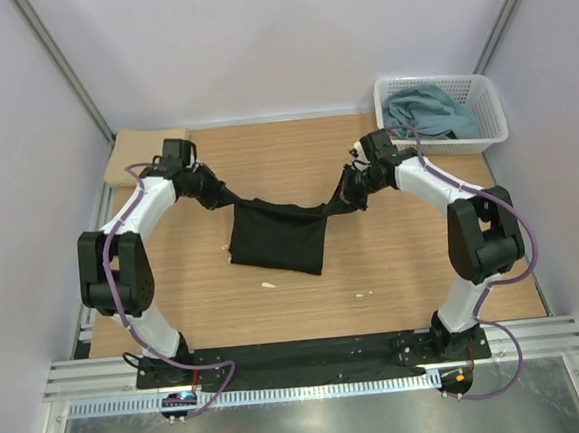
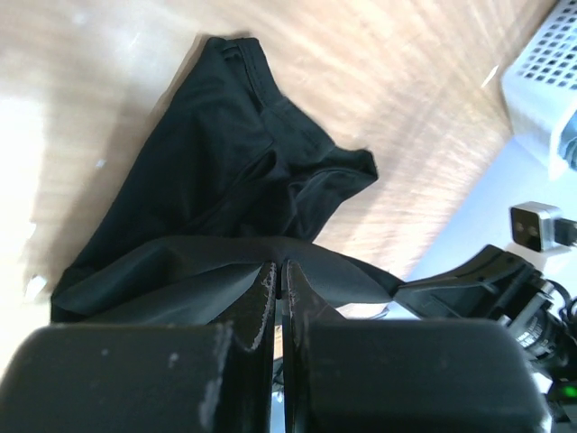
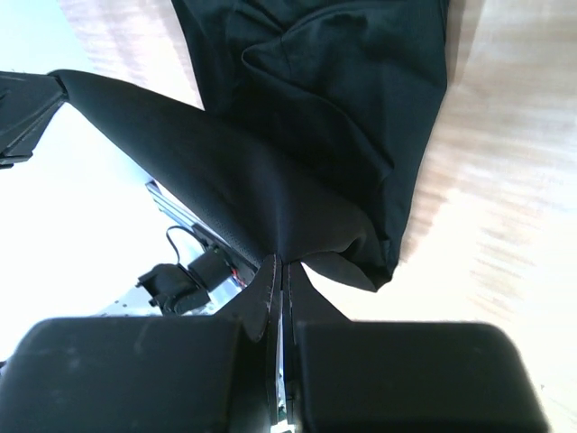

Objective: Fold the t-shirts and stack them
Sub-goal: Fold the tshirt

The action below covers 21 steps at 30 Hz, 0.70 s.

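A black t-shirt (image 1: pixel 276 236) hangs stretched between my two grippers above the middle of the table, its lower part folded and draped on the wood. My left gripper (image 1: pixel 220 196) is shut on the shirt's left top corner, and in the left wrist view the gripper (image 2: pixel 279 268) pinches the black t-shirt (image 2: pixel 225 180). My right gripper (image 1: pixel 341 202) is shut on the right top corner; in the right wrist view the gripper (image 3: pixel 283 262) holds the black t-shirt (image 3: pixel 325 117) taut. A tan t-shirt (image 1: pixel 134 153) lies folded at the far left. A blue-grey t-shirt lies in the basket.
A white lattice basket (image 1: pixel 490 110) stands at the far right corner, also seen in the left wrist view as a white basket (image 2: pixel 545 72). Small white scraps (image 1: pixel 269 284) lie on the wood near the front. Grey walls close in three sides.
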Motion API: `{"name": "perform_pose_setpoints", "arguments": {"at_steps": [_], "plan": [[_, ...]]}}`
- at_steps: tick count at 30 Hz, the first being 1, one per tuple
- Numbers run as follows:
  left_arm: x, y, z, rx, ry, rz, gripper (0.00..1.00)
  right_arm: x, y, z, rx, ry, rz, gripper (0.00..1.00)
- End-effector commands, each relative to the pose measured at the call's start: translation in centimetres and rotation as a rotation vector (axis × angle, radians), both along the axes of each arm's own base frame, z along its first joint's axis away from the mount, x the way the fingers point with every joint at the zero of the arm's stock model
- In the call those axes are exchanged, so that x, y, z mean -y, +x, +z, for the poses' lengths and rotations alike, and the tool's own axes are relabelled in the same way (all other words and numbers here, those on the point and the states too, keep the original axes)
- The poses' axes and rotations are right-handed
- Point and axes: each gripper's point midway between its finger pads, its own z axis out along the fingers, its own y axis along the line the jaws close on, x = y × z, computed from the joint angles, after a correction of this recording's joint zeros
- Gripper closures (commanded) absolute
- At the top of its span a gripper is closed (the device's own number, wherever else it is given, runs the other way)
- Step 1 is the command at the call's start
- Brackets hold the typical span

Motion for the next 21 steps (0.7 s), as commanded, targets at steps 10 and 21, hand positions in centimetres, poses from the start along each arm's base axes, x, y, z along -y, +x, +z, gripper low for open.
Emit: {"name": "perform_pose_setpoints", "arguments": {"at_steps": [10, 21], "plan": [[1.5, 9.6, -0.4, 0.114, -0.049, -0.058, 1.00, 0.0, 7.9, -1.1, 0.073, 0.033, -0.078, 0.98], [3.1, 17.0, -4.6, 0.154, -0.104, -0.069, 1.00, 1.8, 12.9, -5.7, 0.073, -0.052, -0.127, 0.96]]}}
